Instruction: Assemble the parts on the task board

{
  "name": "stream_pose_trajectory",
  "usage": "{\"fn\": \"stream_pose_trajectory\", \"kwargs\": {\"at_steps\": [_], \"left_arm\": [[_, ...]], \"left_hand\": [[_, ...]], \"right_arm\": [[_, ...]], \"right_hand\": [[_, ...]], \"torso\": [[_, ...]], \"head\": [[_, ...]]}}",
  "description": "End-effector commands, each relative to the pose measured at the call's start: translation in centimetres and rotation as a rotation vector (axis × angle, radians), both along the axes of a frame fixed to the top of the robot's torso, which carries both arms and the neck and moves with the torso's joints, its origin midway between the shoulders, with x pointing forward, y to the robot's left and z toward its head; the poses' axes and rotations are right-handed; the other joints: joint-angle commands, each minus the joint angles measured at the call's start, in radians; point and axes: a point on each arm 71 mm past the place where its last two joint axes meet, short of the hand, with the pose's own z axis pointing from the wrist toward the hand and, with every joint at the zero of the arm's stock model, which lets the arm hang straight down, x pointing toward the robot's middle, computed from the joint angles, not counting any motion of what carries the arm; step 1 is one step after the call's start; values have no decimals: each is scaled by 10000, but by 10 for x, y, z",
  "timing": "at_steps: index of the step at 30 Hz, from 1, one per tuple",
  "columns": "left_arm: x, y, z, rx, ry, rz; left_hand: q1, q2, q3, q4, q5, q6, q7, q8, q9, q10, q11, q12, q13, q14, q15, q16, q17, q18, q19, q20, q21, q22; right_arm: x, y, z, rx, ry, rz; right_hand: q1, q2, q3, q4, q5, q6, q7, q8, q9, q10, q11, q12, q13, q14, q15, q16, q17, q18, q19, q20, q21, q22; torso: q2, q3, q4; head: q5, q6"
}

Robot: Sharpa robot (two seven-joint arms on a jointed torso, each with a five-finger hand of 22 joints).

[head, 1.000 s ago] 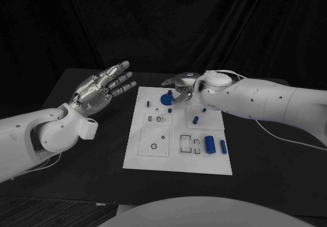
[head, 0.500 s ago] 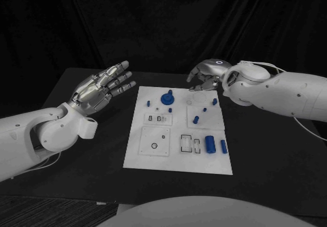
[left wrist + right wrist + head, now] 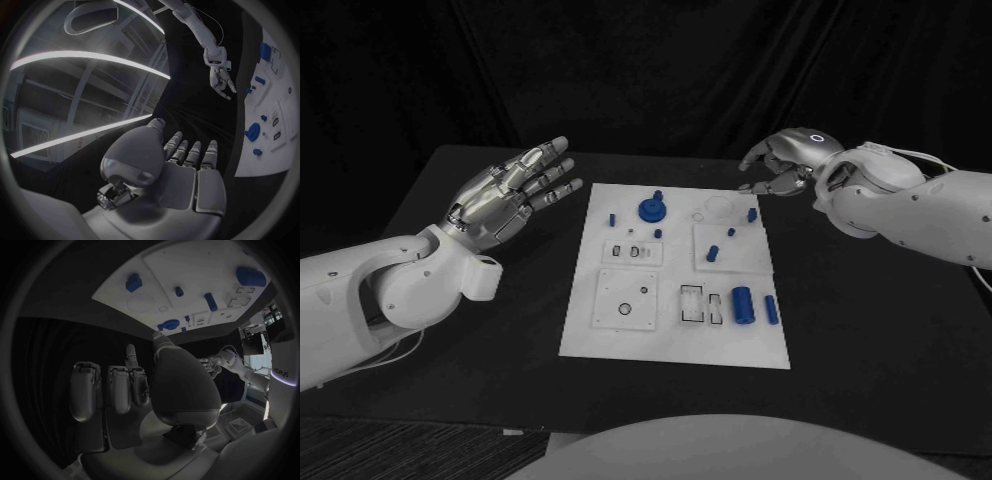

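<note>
Task board [image 3: 678,330] lies mid-worktop with its blue parts [image 3: 744,303]. Right robot hand [image 3: 783,165] has pulled back off it, fingers curled, holding nothing; left robot hand [image 3: 512,188] stays wide open.

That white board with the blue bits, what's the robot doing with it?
It is fitting small blue parts into the white task board. Right now neither hand holds anything. The left hand hovers open beside the board, fingers spread. The right hand hangs past the board's far right corner, fingers curled in on nothing. Several parts lie loose on the board.
</note>
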Motion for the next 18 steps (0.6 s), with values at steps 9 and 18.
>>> {"fn": "stream_pose_trajectory", "kwargs": {"at_steps": [9, 18], "left_arm": [[-1, -2, 0, -163, -38, -132], [-1, 1, -1, -156, -35, -83]], "left_hand": [[125, -3, 409, -65, 178, 59, 34, 148, 170, 8, 74, 195, 78, 15, 146, 199, 84, 362, 92, 85, 133, 46], [122, -10, 411, -64, 175, 53, 48, 148, 169, 5, 70, 196, 77, 17, 148, 204, 85, 361, 93, 86, 133, 46]], "right_arm": [[-12, -20, -15, 137, -527, 128], [-17, -26, -31, -42, 87, 150]], "right_hand": [[-723, -241, -41, 40, -68, -614, -94, 64, 174, 1095, -89, 166, 2677, 1031, -75, 199, 2774, -549, 823, -65, 335, 2585], [-861, -271, -78, 51, -208, -625, -151, 66, 170, 1095, -131, 166, 2677, 1031, -106, 199, 2774, -542, 809, -90, 314, 2578]], "torso": [[-66, 5, -77], [-57, -21, -69]], "head": [[74, -6], [90, -6]]}}
